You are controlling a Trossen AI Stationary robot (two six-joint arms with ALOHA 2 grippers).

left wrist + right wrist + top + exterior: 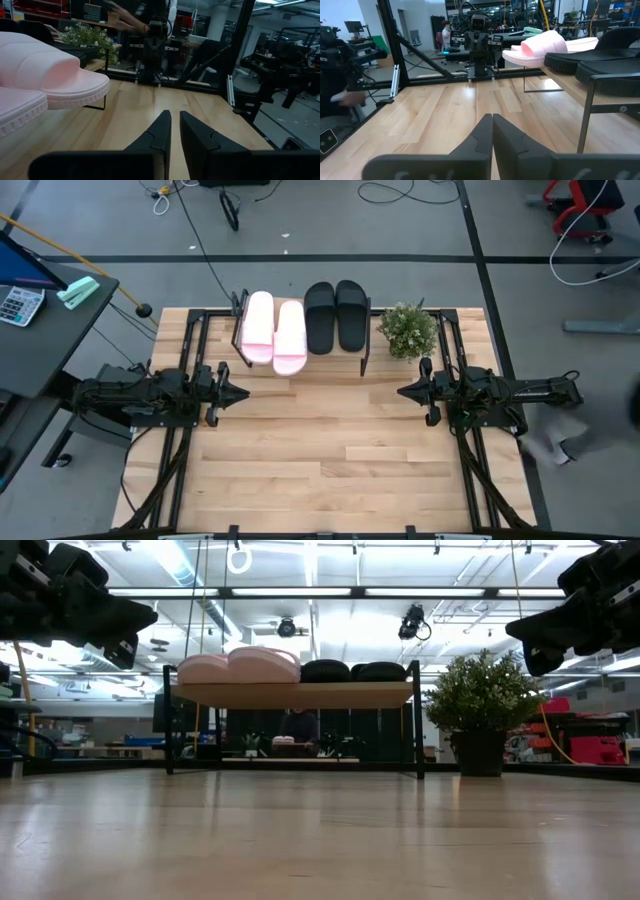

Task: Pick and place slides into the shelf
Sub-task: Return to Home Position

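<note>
The pink slides [272,330] and the black slides [335,315] lie side by side on the shelf [300,695] at the far edge of the desk [330,470], with a potted plant [408,330] just beside the shelf's right end. My left fingers [157,135] hover empty over the desk's left side, clenched save what looks like a thin slit. My right fingers [507,135] hover opposite, pressed together on nothing.

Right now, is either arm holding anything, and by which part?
Nothing is held: the left end effector and right end effector are empty; the slides lie on the shelf.
</note>
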